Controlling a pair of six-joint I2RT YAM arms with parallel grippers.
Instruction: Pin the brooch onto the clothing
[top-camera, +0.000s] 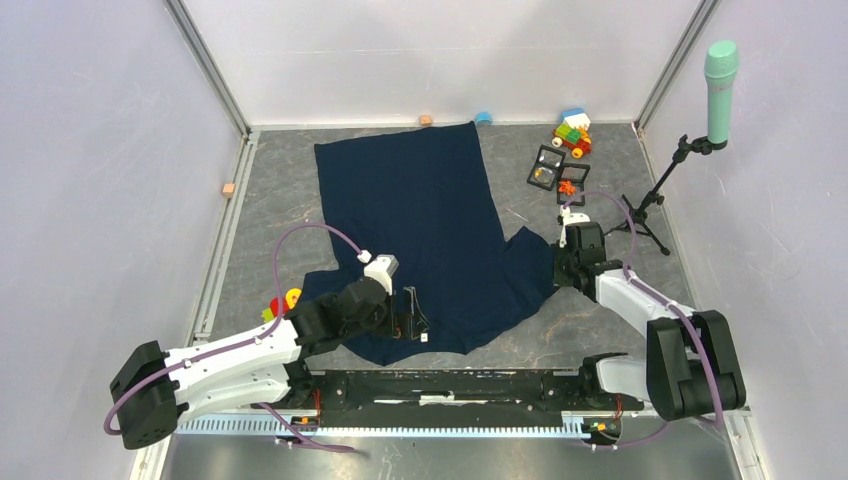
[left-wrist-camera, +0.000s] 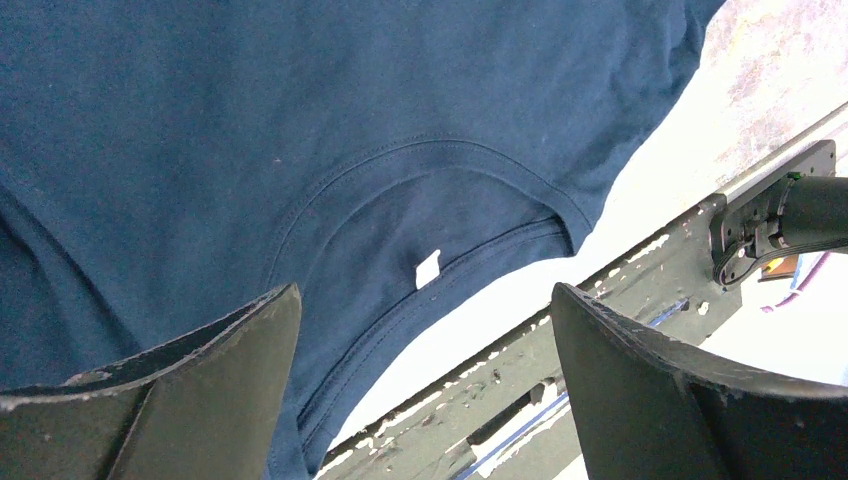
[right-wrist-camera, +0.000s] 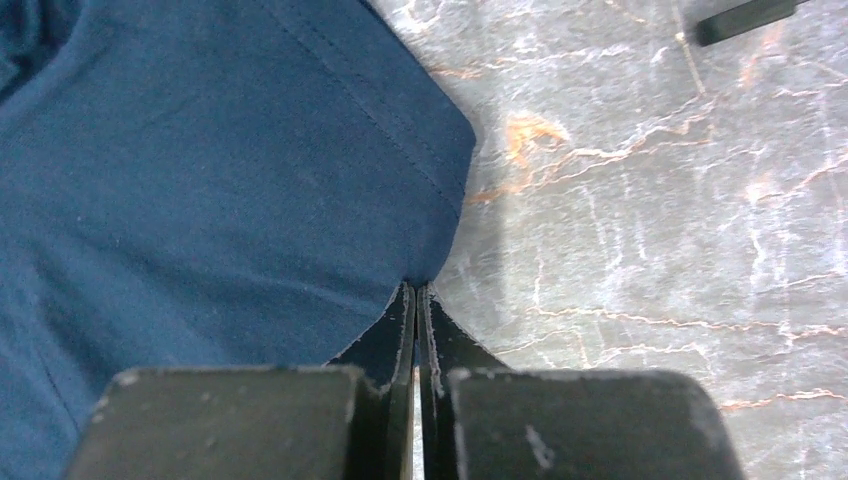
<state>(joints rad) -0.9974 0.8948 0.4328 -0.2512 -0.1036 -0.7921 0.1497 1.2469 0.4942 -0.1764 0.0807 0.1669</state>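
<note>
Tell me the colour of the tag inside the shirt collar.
White; the tag shows best in the left wrist view.

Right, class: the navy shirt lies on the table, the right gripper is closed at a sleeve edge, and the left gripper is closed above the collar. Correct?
No: the left gripper is open, fingers wide apart above the collar, as the left wrist view shows. The rest stands.

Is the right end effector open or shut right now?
Shut on the clothing: the right wrist view shows the right end effector with fingers pressed together, the sleeve's corner caught at their tips.
</note>
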